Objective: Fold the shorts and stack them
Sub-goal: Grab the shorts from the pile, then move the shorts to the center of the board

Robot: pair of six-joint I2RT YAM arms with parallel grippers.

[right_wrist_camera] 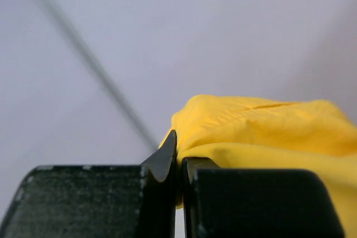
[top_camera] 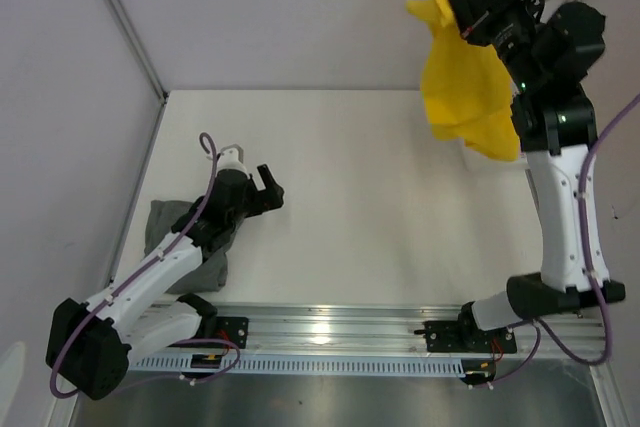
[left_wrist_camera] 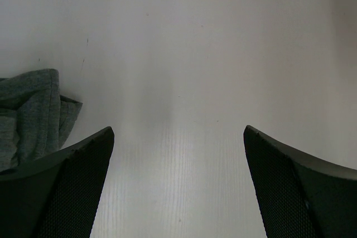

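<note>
1. Two pairs here: soft bright yellow cloth shorts (top_camera: 465, 87) dangle high over the white table's (top_camera: 380, 207) far right. The right gripper (top_camera: 468, 19) is clamped tight on one bunched edge.
2. Folded dark grey cloth shorts (top_camera: 168, 225) lie near-left, just behind the left gripper (top_camera: 271, 184), whose fingers are spread and holding nothing.
3. Risk imo: that small pinch could slip and drop the yellow pair in a heap.

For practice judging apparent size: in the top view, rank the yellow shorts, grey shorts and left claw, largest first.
1. yellow shorts, though lifted nearer the camera.
2. grey shorts, partly hidden by the left arm.
3. left claw.
</note>
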